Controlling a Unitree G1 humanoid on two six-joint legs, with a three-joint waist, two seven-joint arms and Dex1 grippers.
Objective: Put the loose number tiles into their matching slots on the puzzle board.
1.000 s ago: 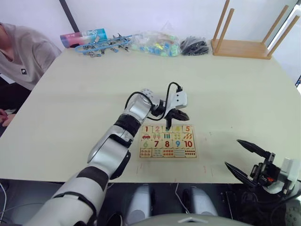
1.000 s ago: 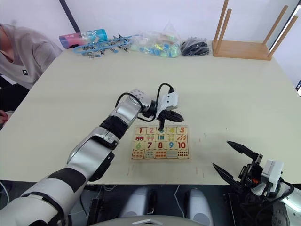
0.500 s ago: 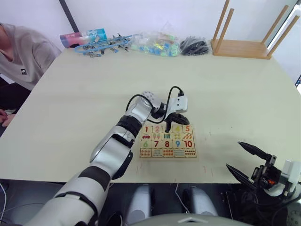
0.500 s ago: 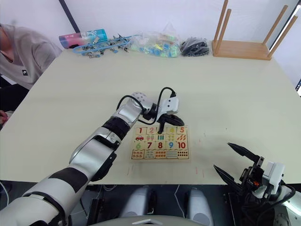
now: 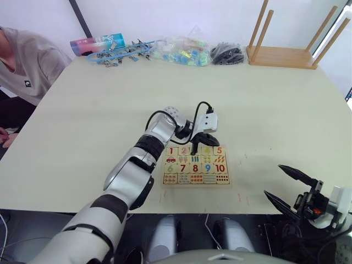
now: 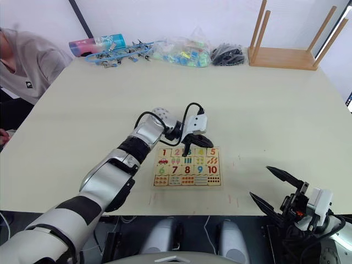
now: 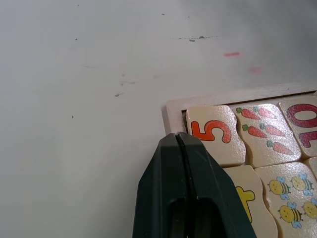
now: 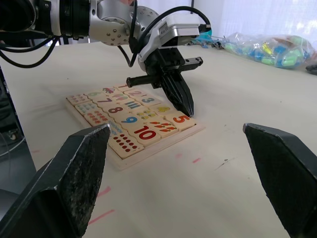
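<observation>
Black left gripper (image 7: 177, 136), fingers pressed together, is hiding the puzzle board (image 5: 196, 165)'s 12 o'clock tiles; right gripper (image 5: 290, 187) is gaping empty.

Lighting bright, even, diffuse across the worktop (image 5: 99, 121); shadows soft and short. Head views sharp at centre; mild barrel bend at the edges, the worktop's far edge bowing. Strong daylight from the window (image 8: 257, 15) behind blows out to white in the right wrist view; bag of coloured pieces (image 8: 270, 47) there is soft-focus. Right claw (image 8: 183, 173) fingers close to the lens, grainy and blurred. Left wrist view: left claw (image 7: 177, 144) dark, slightly out of focus; puzzle board (image 7: 171, 111) print crisp, speckled glare on the tiles.
</observation>
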